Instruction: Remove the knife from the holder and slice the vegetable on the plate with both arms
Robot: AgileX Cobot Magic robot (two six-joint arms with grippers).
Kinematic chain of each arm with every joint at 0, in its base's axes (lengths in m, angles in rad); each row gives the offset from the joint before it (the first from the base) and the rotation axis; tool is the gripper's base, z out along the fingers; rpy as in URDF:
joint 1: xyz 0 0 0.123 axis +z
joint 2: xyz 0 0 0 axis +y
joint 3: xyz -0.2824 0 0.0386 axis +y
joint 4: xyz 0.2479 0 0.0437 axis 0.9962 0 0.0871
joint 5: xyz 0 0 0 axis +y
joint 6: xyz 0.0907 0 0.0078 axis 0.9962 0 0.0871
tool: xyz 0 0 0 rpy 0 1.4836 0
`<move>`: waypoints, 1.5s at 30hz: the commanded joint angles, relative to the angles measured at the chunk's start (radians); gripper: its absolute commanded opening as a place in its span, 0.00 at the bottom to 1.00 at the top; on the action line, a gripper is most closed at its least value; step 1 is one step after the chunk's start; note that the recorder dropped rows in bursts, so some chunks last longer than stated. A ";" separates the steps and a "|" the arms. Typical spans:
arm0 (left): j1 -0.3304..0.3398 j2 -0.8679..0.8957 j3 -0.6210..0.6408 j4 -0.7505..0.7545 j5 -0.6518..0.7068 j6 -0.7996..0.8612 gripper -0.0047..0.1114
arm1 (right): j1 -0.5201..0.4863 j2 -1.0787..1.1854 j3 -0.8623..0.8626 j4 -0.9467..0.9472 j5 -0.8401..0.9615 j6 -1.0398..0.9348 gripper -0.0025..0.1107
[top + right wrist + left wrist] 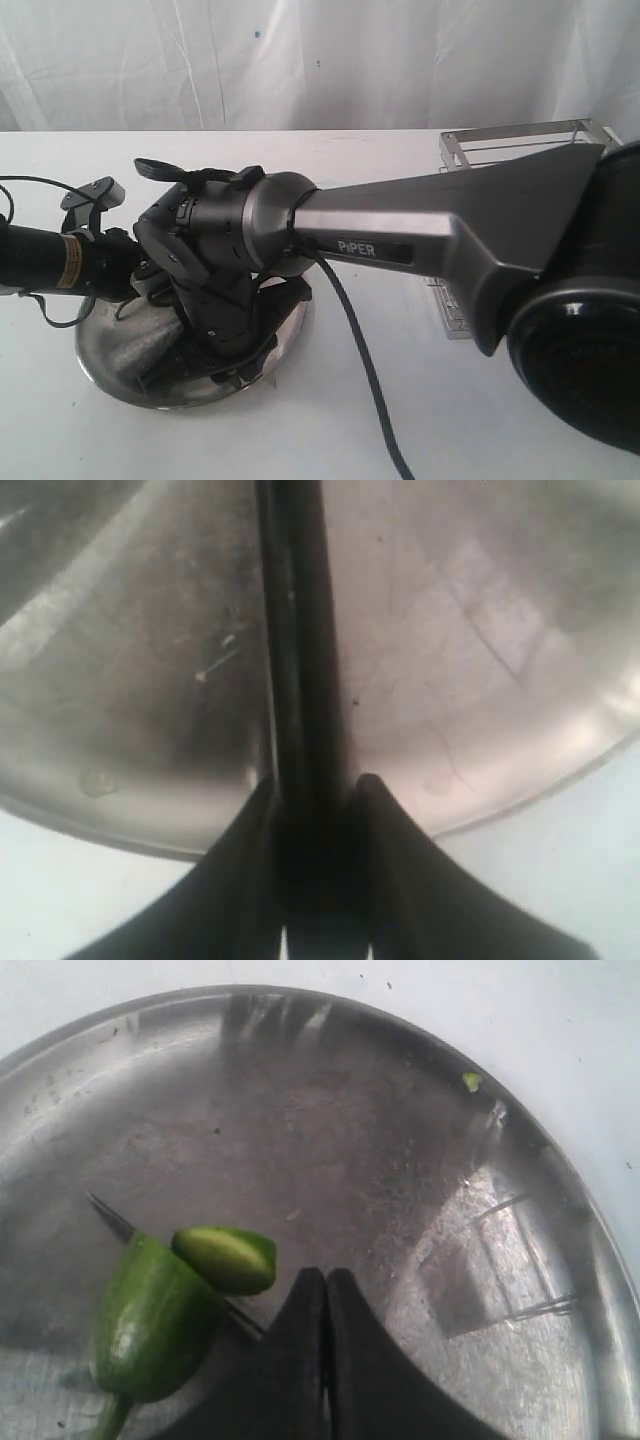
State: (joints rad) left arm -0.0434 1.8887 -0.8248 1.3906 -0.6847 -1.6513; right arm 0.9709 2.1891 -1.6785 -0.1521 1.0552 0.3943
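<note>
The green chili lies on the steel plate (350,1110) in two pieces: a larger stemmed piece (150,1320) and a small cut-off tip (228,1258). The thin black knife blade (112,1218) runs between and under them. Beside the pieces my left gripper (326,1275) is shut, its fingers pressed together on something thin. My right gripper (318,785) is shut on the knife (296,630), which reaches out over the plate (150,630). In the exterior view the right arm (380,245) reaches across to the plate (115,355) and hides both grippers' tips.
The silver wire holder (520,140) stands at the back right, partly behind the right arm. The left arm (60,260) comes in from the left edge. A cable (360,370) hangs from the right arm over the white table. A tiny green scrap (471,1081) sits near the plate's rim.
</note>
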 commanded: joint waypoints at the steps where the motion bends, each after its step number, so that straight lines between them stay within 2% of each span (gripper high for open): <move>1: -0.007 0.056 0.044 0.168 0.205 -0.037 0.04 | -0.017 -0.040 -0.006 -0.018 0.102 0.027 0.02; 7: -0.007 0.043 0.044 0.170 0.206 -0.072 0.04 | -0.017 -0.052 -0.006 -0.018 0.114 0.027 0.02; 12: 0.002 -0.035 0.020 0.136 0.196 -0.056 0.04 | -0.017 -0.052 -0.006 -0.022 0.114 0.027 0.02; 22: 0.100 -0.233 -0.013 0.129 0.100 -0.107 0.04 | -0.017 -0.052 -0.006 -0.023 0.110 0.027 0.02; 28: 0.132 -0.321 -0.013 0.129 0.056 -0.159 0.04 | -0.015 -0.062 -0.006 -0.024 0.106 0.020 0.02; 37: 0.142 -0.478 -0.013 0.180 0.055 -0.153 0.04 | -0.024 -0.320 -0.006 -0.231 0.157 -0.012 0.02; 41: 0.140 -0.513 -0.002 0.254 0.055 -0.178 0.04 | -0.060 -0.425 -0.006 -0.189 0.166 -0.069 0.02; 45: 0.140 -0.551 0.053 0.300 0.050 -0.180 0.04 | -0.111 -0.475 -0.006 -0.042 0.166 -0.197 0.02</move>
State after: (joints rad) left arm 0.0945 1.3677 -0.8073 1.6386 -0.6364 -1.8198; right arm 0.8942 1.7431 -1.6816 -0.2863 1.2136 0.2938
